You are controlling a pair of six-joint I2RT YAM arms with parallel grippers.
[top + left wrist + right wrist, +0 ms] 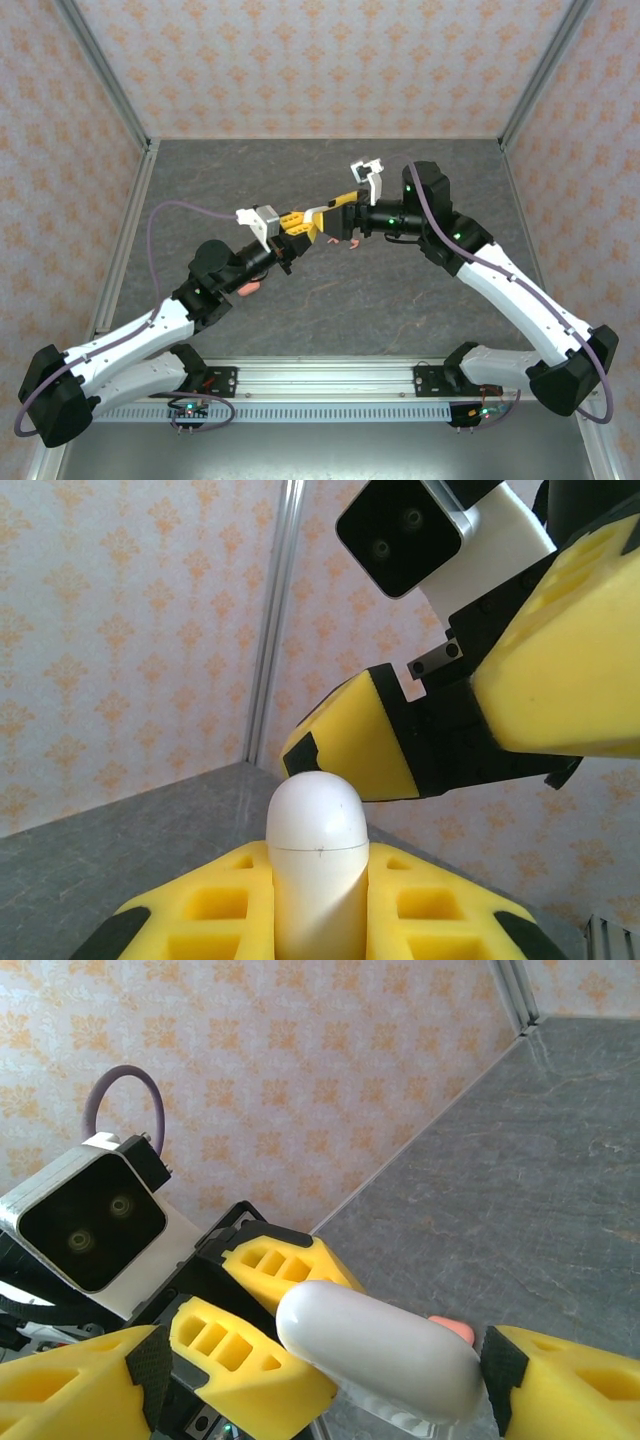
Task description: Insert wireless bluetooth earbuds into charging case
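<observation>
Two robot arms meet over a grey, stone-patterned worktop (pixel 330 320), boxed in on three sides by orange-flowered wallpaper panels (pixel 300 60) set in metal posts (pixel 105 70). A slotted metal rail (pixel 320 375) runs along the 6 o'clock edge, where both arm bases are bolted.

Seen from above, a strip of the worktop towards 12 o'clock lies open up to the back panel. So do the strips at 9 and 3 o'clock beside the side walls. The arms themselves take up the middle, the left one reaching in from 7 o'clock and the right one from 4 o'clock.

The left fingers (pixel 302 230) are clamped on a white case (pixel 318 865). The left wrist view shows it upright between the yellow pads, rounded end up, lid seam closed. The right fingers (pixel 332 208) stand apart astride that case. In the right wrist view one yellow tip sits just beside the case's 3 o'clock end. The other tip is well off at 9 o'clock, beyond the left arm's pads.

A small pink item (pixel 350 243) lies on the worktop just below the meeting point, at about 5 o'clock from the right fingers. It is too small to tell whether it is an earbud. A second pink rounded thing (pixel 250 288) peeks out from under the left arm.
</observation>
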